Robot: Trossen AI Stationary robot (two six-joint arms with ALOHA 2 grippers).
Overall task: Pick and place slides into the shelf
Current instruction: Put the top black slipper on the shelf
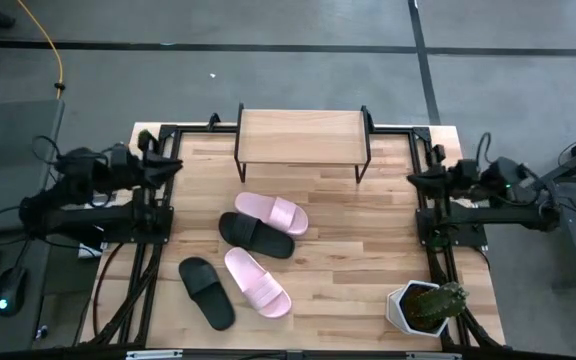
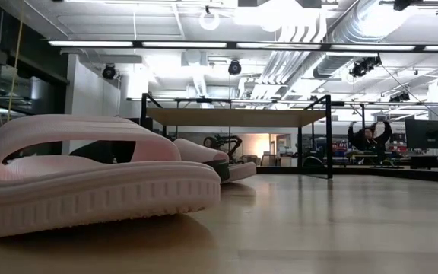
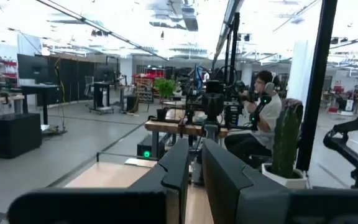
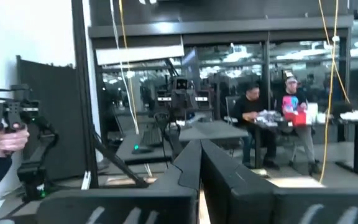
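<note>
Four slides lie on the wooden table in the high view: a pink one [image 1: 271, 212] overlapping a black one [image 1: 256, 235] at mid-table, and a black one [image 1: 206, 291] beside a pink one [image 1: 257, 281] nearer the front. All rest on their soles. The shelf [image 1: 303, 140] stands on thin black legs at the far edge, its top bare. My left gripper [image 1: 175, 167] hovers at the table's left edge and my right gripper [image 1: 411, 180] at its right edge. Both point level, are shut and hold nothing. In the low view the front pink slide [image 2: 90, 183] fills the foreground.
A cactus in a white pot [image 1: 428, 305] stands at the table's near right corner. Black frame rails run along both sides of the table. Bare wood lies between the slides and the shelf. People sit at desks in the room beyond [image 3: 266, 106].
</note>
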